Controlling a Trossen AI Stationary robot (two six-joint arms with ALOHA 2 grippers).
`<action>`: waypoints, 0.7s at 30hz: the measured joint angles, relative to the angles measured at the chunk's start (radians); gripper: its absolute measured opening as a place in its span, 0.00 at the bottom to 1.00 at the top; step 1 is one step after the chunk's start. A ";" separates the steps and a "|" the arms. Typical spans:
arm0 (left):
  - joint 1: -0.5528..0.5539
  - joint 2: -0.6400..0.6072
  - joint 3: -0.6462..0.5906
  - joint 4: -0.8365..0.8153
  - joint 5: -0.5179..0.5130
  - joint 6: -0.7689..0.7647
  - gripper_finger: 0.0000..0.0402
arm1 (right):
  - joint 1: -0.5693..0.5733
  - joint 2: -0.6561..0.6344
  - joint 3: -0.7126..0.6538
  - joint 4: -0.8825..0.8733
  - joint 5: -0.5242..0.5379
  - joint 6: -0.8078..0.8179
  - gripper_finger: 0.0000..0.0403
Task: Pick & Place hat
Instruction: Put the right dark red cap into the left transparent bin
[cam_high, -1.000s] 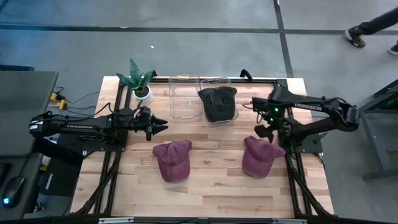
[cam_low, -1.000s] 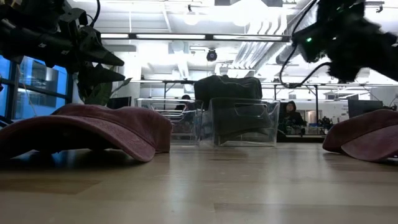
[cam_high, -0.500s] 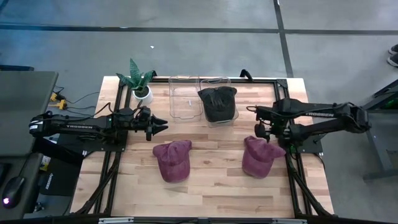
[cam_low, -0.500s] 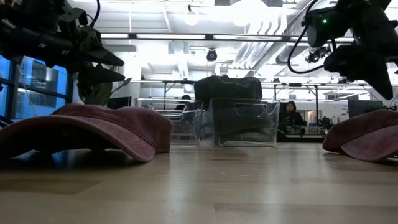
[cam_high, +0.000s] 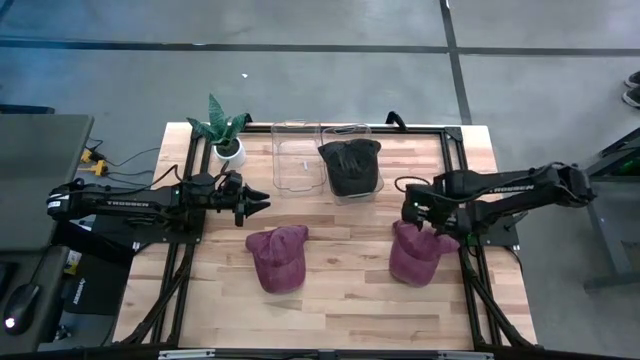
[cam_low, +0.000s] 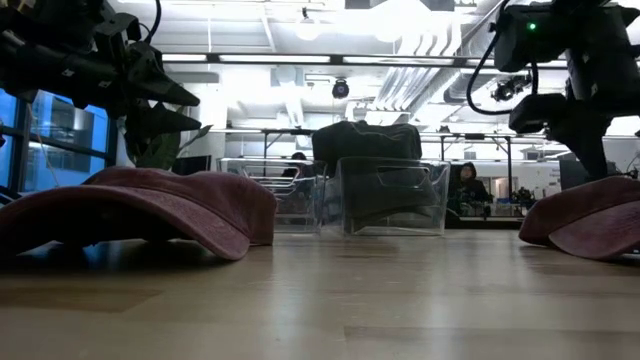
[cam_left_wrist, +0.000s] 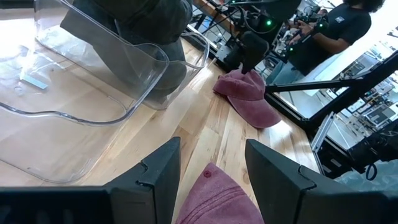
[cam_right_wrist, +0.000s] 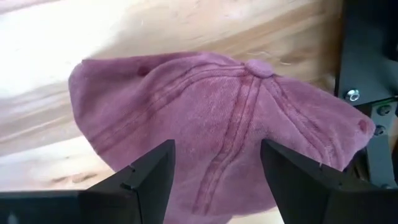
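At the right of the frame, the right gripper (cam_high: 418, 214) hangs partly open over a maroon hat (cam_high: 415, 252), which it probably must next descend and grasp.

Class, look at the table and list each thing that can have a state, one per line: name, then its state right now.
Left maroon cap: lying flat on the table, untouched.
Right maroon cap: lying on the table, not gripped.
Dark cap: inside the right clear bin.
Left clear bin: nothing visible inside.
Right clear bin: holds the dark cap.
Left tool: open, holding nothing, above the table.
Right tool: open, over the right maroon cap.
Potted plant: upright.
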 joint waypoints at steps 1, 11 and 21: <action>0.000 0.000 0.000 0.000 0.000 0.000 0.43 | 0.004 0.001 0.000 0.000 0.005 0.012 0.58; 0.000 0.000 0.000 0.000 0.000 0.000 0.43 | 0.055 0.074 -0.003 0.001 0.040 0.072 0.58; 0.000 0.000 0.000 0.000 0.000 0.000 0.43 | 0.060 0.189 -0.003 0.061 0.020 0.073 0.58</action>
